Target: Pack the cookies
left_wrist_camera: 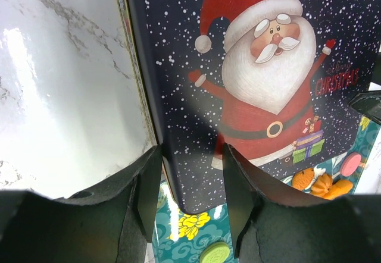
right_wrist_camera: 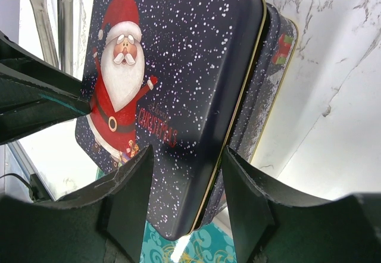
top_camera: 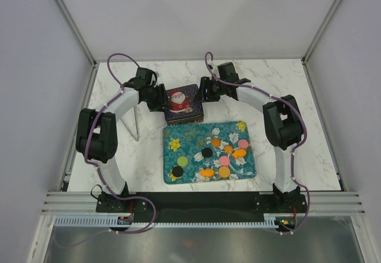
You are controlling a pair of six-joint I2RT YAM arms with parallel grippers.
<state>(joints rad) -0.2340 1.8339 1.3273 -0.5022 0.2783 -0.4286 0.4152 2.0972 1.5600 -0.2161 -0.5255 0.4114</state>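
I have both arms reaching in toward the Santa tin (top_camera: 183,103) at upper centre of the top view. The left gripper (top_camera: 159,96) is at its left edge and the right gripper (top_camera: 205,90) at its right edge.

In each wrist view the fingers stand apart with a rounded corner of the tin's lid between them. The view along the fingers is too steep, so I cannot tell whether either pair is pressing on the metal.

The cookies (top_camera: 224,171) all lie loose on the teal tray (top_camera: 190,138) in the centre of the frame: orange ones clustered toward its right half, pink and black among them, and a green and a black one at lower left.

The tin's near edge meets the tray's far edge, with no gap I can make out. Bare marble table (top_camera: 297,150) runs right of the tray to the frame rail. On the left, metal tongs (top_camera: 136,123) stand between the tray and the left arm, leaving a narrower strip.
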